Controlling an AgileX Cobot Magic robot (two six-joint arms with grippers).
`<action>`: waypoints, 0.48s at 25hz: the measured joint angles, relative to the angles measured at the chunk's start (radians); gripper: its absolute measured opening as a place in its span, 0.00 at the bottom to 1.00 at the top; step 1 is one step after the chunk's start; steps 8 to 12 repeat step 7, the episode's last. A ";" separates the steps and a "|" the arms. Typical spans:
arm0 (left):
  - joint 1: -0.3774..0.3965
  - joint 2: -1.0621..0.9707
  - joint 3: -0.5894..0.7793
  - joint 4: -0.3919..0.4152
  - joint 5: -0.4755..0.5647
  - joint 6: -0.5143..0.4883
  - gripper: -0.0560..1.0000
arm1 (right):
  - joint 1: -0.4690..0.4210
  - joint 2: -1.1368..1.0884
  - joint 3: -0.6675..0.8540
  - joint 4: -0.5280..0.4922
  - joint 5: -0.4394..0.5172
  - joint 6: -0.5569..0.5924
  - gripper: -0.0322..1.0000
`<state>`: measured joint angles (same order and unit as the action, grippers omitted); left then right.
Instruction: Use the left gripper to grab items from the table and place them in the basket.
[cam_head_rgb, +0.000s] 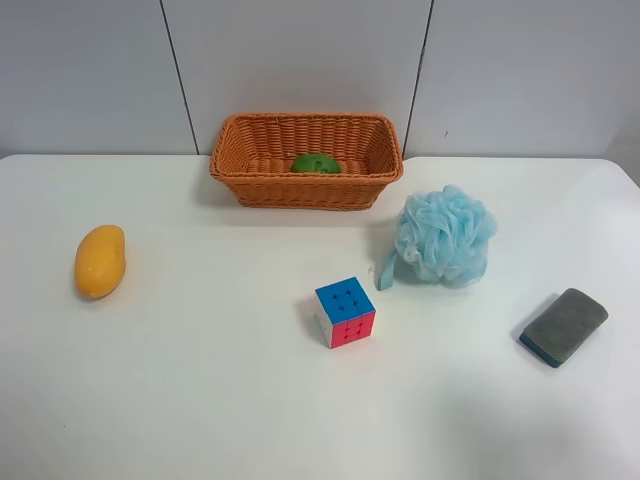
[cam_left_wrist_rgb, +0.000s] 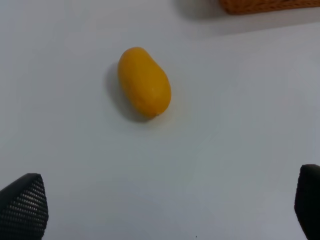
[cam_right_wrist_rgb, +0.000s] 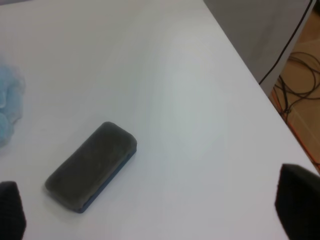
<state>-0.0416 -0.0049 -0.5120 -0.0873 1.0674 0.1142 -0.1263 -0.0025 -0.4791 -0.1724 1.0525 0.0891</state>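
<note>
Exterior high view: a woven basket (cam_head_rgb: 305, 160) stands at the far middle of the white table (cam_head_rgb: 200, 400), and a round green fruit (cam_head_rgb: 315, 164) already lies inside it, near its centre. That looks like the only item delivered so far. Four items remain out on the tabletop, well apart from one another: a yellow-orange mango (cam_head_rgb: 99, 261) at the left, a colourful puzzle cube (cam_head_rgb: 345, 312) near the middle, a light blue bath pouf (cam_head_rgb: 444, 237) just right of the basket's near corner, and a grey sponge block (cam_head_rgb: 564, 326) at the right, lying at an angle. By that count, the job appears roughly one-fifth done. No arm shows in this view.

The left wrist view shows the left gripper (cam_left_wrist_rgb: 165, 207) hanging above bare table with its two dark fingertips (cam_left_wrist_rgb: 22, 205) spread to opposite edges of the picture, wide apart, holding nothing and touching nothing. The mango (cam_left_wrist_rgb: 144, 81) lies ahead of the fingers, clear of them, with a sliver of the basket (cam_left_wrist_rgb: 270, 5) beyond it. From that framing, the mango seems the likely next pick, though nothing has been grasped yet.

The right wrist view shows the right gripper (cam_right_wrist_rgb: 150, 205) likewise spread wide and empty, poised over the table with the sponge block (cam_right_wrist_rgb: 91, 165) lying between and ahead of its fingertips, untouched. A blurred edge of the pouf (cam_right_wrist_rgb: 9, 107) shows at one side.
</note>
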 joint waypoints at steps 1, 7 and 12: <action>0.000 0.000 0.000 0.000 0.000 0.000 0.99 | 0.000 0.000 0.000 0.000 0.000 0.000 0.99; 0.000 0.000 0.000 0.000 0.000 0.000 0.99 | 0.000 0.000 0.000 0.000 0.000 0.000 0.99; 0.000 0.000 0.000 0.000 0.000 0.000 0.99 | 0.000 0.000 0.000 0.000 0.000 0.000 0.99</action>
